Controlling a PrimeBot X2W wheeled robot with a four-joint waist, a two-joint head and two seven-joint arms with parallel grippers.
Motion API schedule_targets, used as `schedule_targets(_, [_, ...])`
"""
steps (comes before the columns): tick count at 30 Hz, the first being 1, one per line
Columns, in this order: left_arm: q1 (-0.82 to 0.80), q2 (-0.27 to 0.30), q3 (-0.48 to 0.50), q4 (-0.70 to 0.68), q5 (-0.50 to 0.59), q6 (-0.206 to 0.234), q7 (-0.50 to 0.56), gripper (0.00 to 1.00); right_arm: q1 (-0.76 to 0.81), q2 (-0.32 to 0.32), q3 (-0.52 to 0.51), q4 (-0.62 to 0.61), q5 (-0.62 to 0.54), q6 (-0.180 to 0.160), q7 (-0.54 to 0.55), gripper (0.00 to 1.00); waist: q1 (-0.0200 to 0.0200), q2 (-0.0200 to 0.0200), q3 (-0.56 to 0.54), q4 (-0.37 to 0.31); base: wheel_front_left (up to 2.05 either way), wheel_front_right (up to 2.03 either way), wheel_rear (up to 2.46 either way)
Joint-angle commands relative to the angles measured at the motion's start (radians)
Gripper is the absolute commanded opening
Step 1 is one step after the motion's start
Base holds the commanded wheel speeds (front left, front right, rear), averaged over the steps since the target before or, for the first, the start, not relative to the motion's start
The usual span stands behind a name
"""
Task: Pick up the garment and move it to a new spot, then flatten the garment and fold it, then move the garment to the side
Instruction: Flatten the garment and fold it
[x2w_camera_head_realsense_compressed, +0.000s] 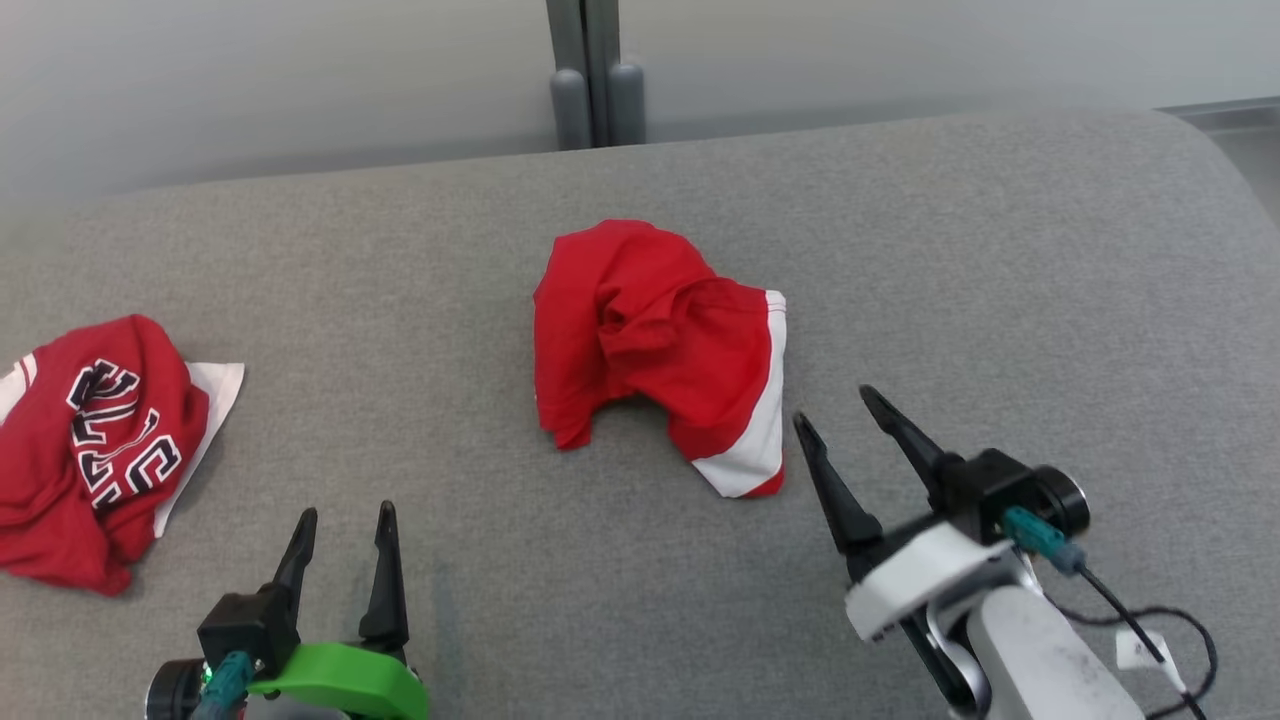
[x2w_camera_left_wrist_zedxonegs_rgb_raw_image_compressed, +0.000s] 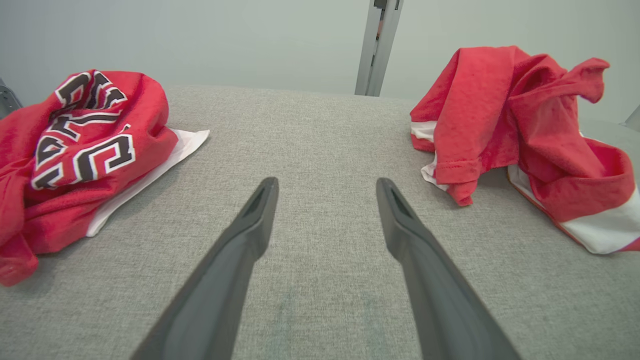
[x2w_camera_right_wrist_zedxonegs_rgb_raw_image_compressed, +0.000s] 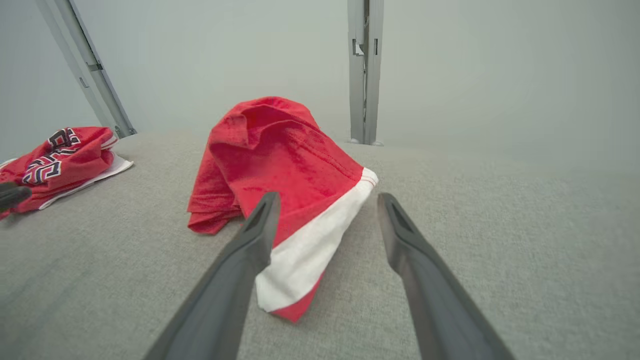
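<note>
The left gripper (x2w_camera_head_realsense_compressed: 346, 509) had 2 long black fingers (x2w_camera_left_wrist_zedxonegs_rgb_raw_image_compressed: 235, 260) tapering to points, set on a black block above a bright green bracket (x2w_camera_head_realsense_compressed: 340, 682), with a teal plug (x2w_camera_head_realsense_compressed: 228, 680) beside it. The right gripper (x2w_camera_head_realsense_compressed: 834, 405) had the same 2 fingers on a white bracket (x2w_camera_head_realsense_compressed: 915, 578), a teal connector (x2w_camera_head_realsense_compressed: 1035, 535), a thin black cable (x2w_camera_head_realsense_compressed: 1130, 624) carrying a white tag (x2w_camera_head_realsense_compressed: 1138, 650), and a pale, scuffed forearm (x2w_camera_head_realsense_compressed: 1040, 660).

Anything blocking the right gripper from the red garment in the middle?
Nothing visible. The right gripper, open, sits just short of the red garment at its white-banded corner, with bare grey cushion around them. The lettered red garment lies far off to the left.
</note>
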Motion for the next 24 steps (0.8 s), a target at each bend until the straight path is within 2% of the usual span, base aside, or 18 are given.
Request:
schedule_targets(1, [-0.022, 0.001, -0.006, -0.002, -0.007, -0.004, -0.001, 1.00, -0.046, -0.003, 0.028, -0.002, 0.014, -0.001, 0.000, 1.00, 0.0001, -0.0001, 0.043, 0.040, 0.00, 0.00, 0.00])
schedule_targets(7, [-0.056, 0.001, -0.027, 0.007, -0.021, -0.004, -0.001, 1.00, -0.206, -0.005, 0.138, 0.044, 0.038, -0.001, 0.000, 1.00, 0.0001, -0.0001, 0.090, 0.095, 0.00, 0.00, 0.00])
schedule_targets(17, [-0.083, 0.001, -0.046, 0.012, -0.050, -0.004, -0.001, 1.00, -0.320, -0.004, 0.153, 0.178, 0.012, -0.001, 0.000, 1.00, 0.0001, -0.0001, 0.132, 0.173, 0.00, 0.00, 0.00])
schedule_targets(19, [-0.090, 0.001, -0.046, 0.012, -0.051, -0.004, -0.001, 1.00, -0.329, -0.005, 0.148, 0.214, -0.002, -0.001, 0.000, 0.29, 0.0001, -0.0001, 0.135, 0.182, 0.00, 0.00, 0.00])
schedule_targets(20, [-0.090, 0.001, -0.047, 0.012, -0.053, -0.004, -0.001, 1.00, -0.337, -0.004, 0.152, 0.230, -0.003, -0.001, 0.000, 0.00, 0.0001, -0.0001, 0.137, 0.185, 0.00, 0.00, 0.00])
schedule_targets(24, [-0.092, 0.001, -0.048, 0.015, -0.056, -0.004, -0.001, 1.00, -0.359, -0.004, 0.192, 0.230, 0.030, -0.001, 0.000, 0.00, 0.0001, -0.0001, 0.137, 0.192, 0.00, 0.00, 0.00])
